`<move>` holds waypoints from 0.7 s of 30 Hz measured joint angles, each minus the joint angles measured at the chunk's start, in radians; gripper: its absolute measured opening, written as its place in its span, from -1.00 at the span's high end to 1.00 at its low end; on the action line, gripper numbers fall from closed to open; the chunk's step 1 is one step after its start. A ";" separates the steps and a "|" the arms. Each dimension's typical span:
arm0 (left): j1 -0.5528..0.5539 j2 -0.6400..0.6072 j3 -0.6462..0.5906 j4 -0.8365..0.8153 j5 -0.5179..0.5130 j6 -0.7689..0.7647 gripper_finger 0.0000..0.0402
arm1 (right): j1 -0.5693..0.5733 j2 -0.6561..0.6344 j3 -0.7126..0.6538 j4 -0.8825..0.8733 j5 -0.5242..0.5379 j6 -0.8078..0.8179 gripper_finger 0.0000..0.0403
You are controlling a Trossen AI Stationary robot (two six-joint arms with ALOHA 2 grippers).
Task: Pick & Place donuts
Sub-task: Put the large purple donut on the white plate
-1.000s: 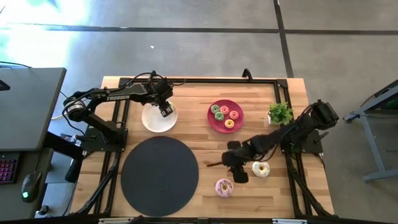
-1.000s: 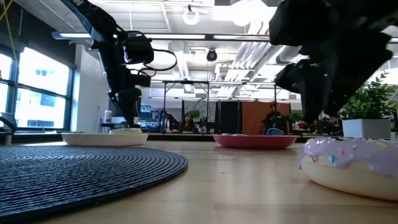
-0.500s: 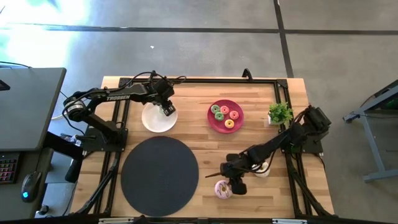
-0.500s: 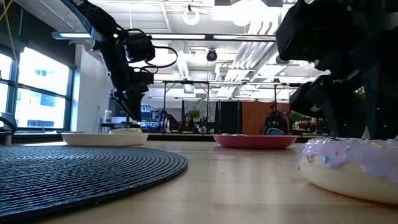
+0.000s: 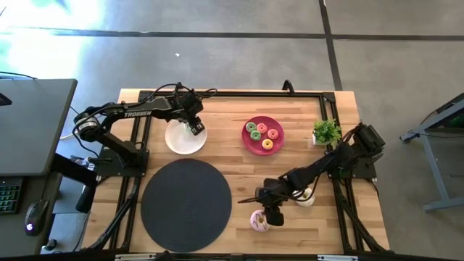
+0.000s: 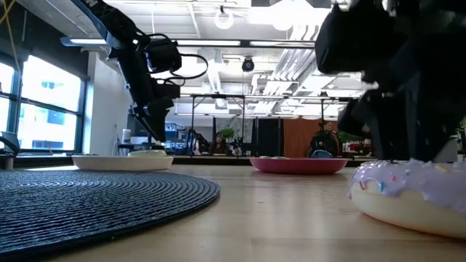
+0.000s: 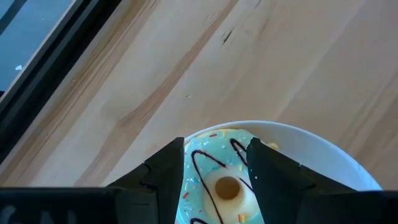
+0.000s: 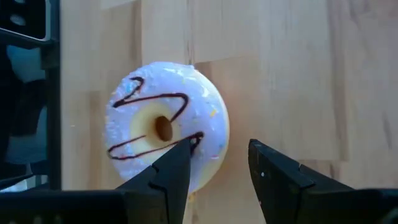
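Pink-iced donut (image 5: pixel 259 220) under the right gripper (image 5: pixel 275 215), near the bench's front edge.
Its fingers stand apart beside the ring, apparently lining up a grasp. At the back-left, the left gripper (image 5: pixel 193 127) hangs spread over a pale blue donut (image 7: pixel 219 186) lying on the white plate (image 5: pixel 176 140).

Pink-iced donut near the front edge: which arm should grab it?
Right. The right gripper hangs open directly over the pink-iced donut; the left gripper is across the table over the white plate, above another donut.
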 joint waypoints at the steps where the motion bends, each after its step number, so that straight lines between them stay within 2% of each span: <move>1: 0.000 0.000 0.000 0.000 0.000 0.000 0.18 | 0.000 0.014 0.000 0.008 -0.003 0.000 0.25; 6: 0.000 0.000 0.000 0.001 0.000 0.000 0.18 | -0.003 0.066 0.000 0.059 -0.059 0.000 0.25; 9: 0.000 0.000 0.000 0.001 0.000 0.001 0.18 | -0.013 0.070 0.000 0.067 -0.078 -0.011 0.32; 12: 0.000 0.000 0.000 0.001 -0.002 0.001 0.18 | -0.017 0.072 0.000 0.075 -0.100 -0.046 0.52; 15: 0.000 0.000 0.000 0.002 -0.006 0.001 0.18 | -0.021 0.072 0.000 0.092 -0.107 -0.116 0.82; 17: 0.000 0.000 0.000 0.004 -0.007 0.002 0.18 | -0.022 0.073 0.000 0.122 -0.090 -0.185 0.94; 21: 0.000 0.000 0.000 0.013 -0.008 0.003 0.18 | -0.055 0.074 0.000 0.238 0.046 -0.243 0.87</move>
